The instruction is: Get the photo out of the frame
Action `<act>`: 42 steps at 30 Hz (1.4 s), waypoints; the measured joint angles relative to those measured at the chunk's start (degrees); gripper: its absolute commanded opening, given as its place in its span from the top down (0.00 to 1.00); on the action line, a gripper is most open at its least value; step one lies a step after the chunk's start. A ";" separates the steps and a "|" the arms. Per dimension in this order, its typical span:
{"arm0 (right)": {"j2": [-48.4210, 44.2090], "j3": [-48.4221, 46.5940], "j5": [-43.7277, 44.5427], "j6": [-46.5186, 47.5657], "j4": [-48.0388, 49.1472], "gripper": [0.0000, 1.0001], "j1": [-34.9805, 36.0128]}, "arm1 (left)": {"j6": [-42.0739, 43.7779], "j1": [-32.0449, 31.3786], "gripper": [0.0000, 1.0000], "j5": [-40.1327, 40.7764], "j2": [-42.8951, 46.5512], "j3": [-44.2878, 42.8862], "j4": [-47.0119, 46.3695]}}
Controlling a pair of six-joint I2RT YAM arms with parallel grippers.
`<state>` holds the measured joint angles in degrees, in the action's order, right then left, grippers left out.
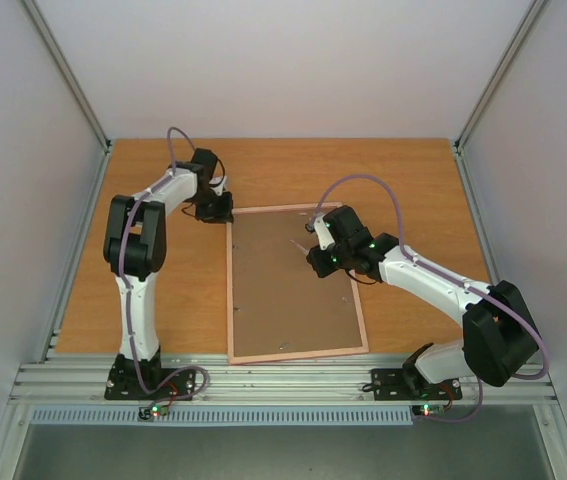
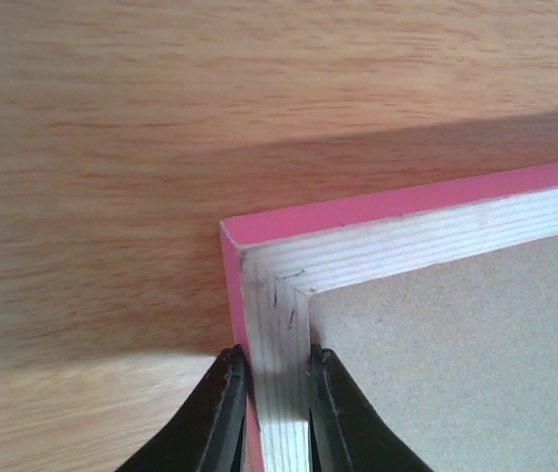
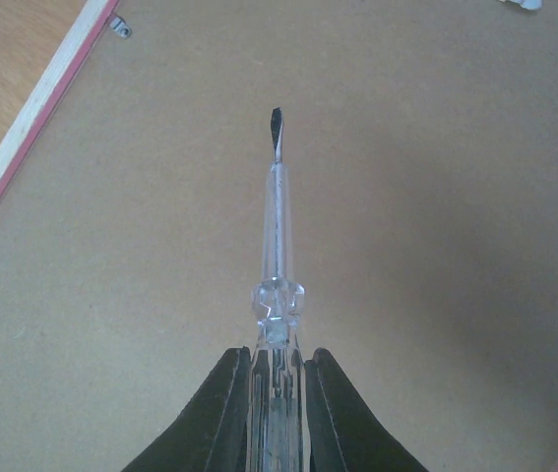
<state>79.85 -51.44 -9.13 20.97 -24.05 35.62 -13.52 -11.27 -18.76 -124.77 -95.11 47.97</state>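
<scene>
The pink frame (image 1: pixel 361 315) lies face down on the wooden table, its brown back board (image 1: pixel 288 290) up. The photo is hidden under the board. My left gripper (image 1: pixel 221 210) is shut on the frame's far left corner; in the left wrist view its fingers (image 2: pixel 221 413) pinch the pale wood rim (image 2: pixel 279 374) beside the pink edge (image 2: pixel 231 295). My right gripper (image 1: pixel 315 262) is shut on a clear-handled flat screwdriver (image 3: pixel 276 265), held above the board (image 3: pixel 436 197), its tip (image 3: pixel 276 123) pointing away from me.
Small metal tabs (image 3: pixel 121 28) sit along the frame's rim (image 3: pixel 32 128) at the board's edge. Grey walls enclose the table (image 1: pixel 163 290) at the left, right and back. An aluminium rail (image 1: pixel 283 385) runs along the near edge by the arm bases.
</scene>
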 measured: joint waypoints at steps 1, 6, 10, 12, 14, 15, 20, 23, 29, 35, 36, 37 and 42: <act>0.00 0.00 -0.04 -0.04 0.02 0.99 0.00 | -0.02 -0.37 0.89 0.00 0.00 0.00 -0.26; 0.00 0.00 -0.37 -0.42 0.02 0.99 0.00 | -0.46 -1.99 0.72 -0.20 0.00 0.26 -1.92; 0.00 0.00 -0.52 -0.55 0.00 0.99 0.00 | -1.66 -2.38 0.59 -0.94 0.98 2.19 -1.01; -0.02 0.00 -0.55 -0.55 0.00 0.99 0.00 | -2.71 -2.60 0.55 -0.72 2.38 3.13 -0.33; -0.02 0.00 -0.66 -0.55 0.00 0.99 0.00 | -4.04 -2.69 0.52 -0.37 4.74 4.42 -0.22; -0.02 0.00 -0.76 -0.55 0.00 0.99 0.00 | -4.39 -2.69 0.51 -0.24 6.01 5.01 -0.20; 0.00 0.00 -1.77 -0.57 0.04 0.99 0.04 | -6.60 -2.69 0.47 0.04 15.56 10.75 -0.48; 0.13 0.00 -2.95 -0.59 0.24 0.99 0.22 | -7.54 -2.69 0.47 -0.61 20.68 15.63 -0.94; 2.16 -0.04 -6.73 -0.33 2.21 0.99 1.81 | -9.11 -3.67 0.47 -2.45 25.55 25.97 -1.73; 5.92 -0.11 -11.41 0.76 3.98 0.99 5.57 | -11.19 -5.77 0.48 -4.63 27.58 34.95 -3.63; 6.45 -0.15 -12.22 1.01 4.28 0.99 6.27 | -11.63 -6.05 0.49 -5.07 27.74 35.85 -4.09; 7.06 -0.35 -13.14 1.20 4.42 0.99 6.99 | -12.00 -6.36 0.50 -5.51 27.91 36.72 -4.76; 9.97 -1.75 -17.25 2.49 5.01 0.99 9.66 | -13.60 -7.48 0.61 -7.02 28.02 38.71 -7.15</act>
<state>89.82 -53.19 -26.37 23.46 -19.05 45.28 -27.11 -18.74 -25.78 -96.75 -56.40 40.82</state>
